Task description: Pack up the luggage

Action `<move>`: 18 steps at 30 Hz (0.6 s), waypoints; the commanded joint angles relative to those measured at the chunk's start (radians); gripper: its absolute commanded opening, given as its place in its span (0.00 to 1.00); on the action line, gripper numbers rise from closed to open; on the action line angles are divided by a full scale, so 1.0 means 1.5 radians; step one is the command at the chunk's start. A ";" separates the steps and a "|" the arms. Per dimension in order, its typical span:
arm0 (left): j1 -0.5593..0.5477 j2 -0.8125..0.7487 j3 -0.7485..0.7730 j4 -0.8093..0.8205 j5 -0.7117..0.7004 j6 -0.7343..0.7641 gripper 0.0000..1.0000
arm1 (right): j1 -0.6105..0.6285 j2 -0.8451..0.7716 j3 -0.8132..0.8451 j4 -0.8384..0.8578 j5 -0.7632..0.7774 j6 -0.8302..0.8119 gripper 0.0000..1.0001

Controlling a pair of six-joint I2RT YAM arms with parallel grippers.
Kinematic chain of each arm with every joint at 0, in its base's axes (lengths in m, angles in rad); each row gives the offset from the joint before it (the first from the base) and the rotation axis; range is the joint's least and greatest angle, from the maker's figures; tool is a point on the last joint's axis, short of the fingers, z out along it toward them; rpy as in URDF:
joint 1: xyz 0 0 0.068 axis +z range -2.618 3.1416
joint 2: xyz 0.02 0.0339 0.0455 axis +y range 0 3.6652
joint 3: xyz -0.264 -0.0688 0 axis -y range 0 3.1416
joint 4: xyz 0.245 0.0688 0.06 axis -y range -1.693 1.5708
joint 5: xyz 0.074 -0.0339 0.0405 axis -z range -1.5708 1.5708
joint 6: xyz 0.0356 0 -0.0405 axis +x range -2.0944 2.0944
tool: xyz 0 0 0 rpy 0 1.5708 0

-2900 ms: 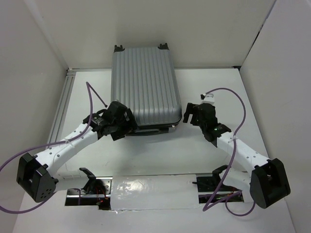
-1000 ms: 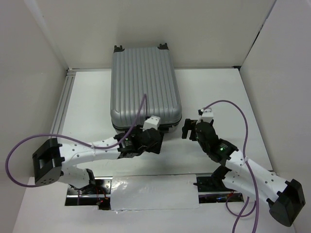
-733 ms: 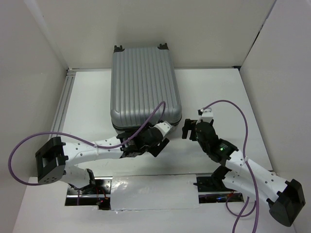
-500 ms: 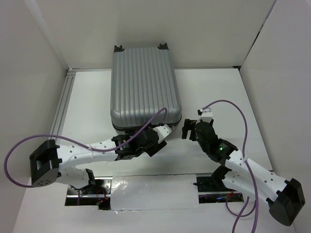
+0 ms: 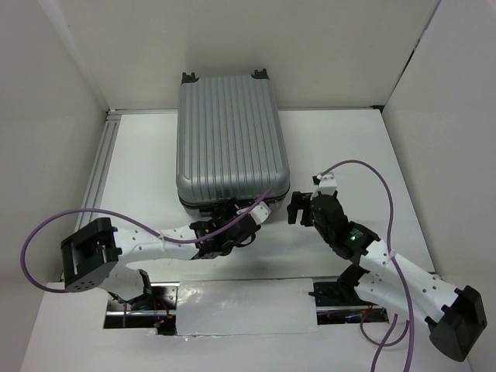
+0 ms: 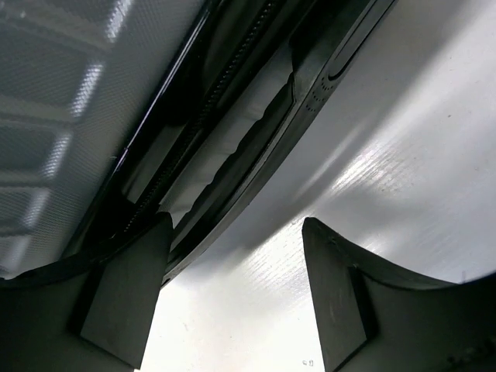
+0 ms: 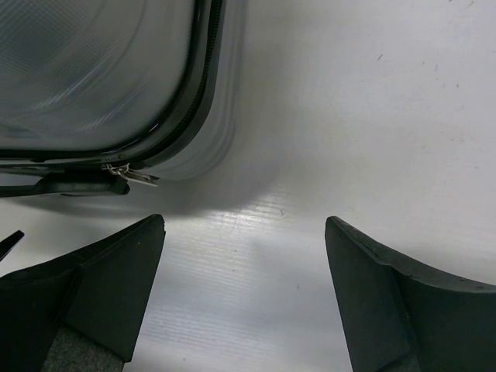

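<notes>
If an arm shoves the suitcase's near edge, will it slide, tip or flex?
The luggage lies flat on its broad side, so tipping seems unlikely. Its ribbed hard shell probably stays stiff. On the smooth table it would likely slide.

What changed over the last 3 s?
Left gripper swung from the luggage's near-left corner to the middle of its near edge, low by the seam. Right gripper drew back slightly, off the near-right corner. Both open, nothing held. Luggage unmoved, lid down.
</notes>
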 commanded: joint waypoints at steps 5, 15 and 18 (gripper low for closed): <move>0.021 -0.024 -0.026 0.092 -0.026 0.061 0.80 | 0.005 -0.016 0.018 0.017 -0.009 -0.011 0.91; 0.028 -0.006 -0.015 0.029 -0.004 -0.014 0.05 | 0.005 -0.030 0.036 0.001 -0.101 -0.050 0.84; 0.028 -0.019 -0.022 0.035 0.031 -0.014 0.00 | 0.012 -0.037 0.026 0.049 -0.130 -0.050 0.80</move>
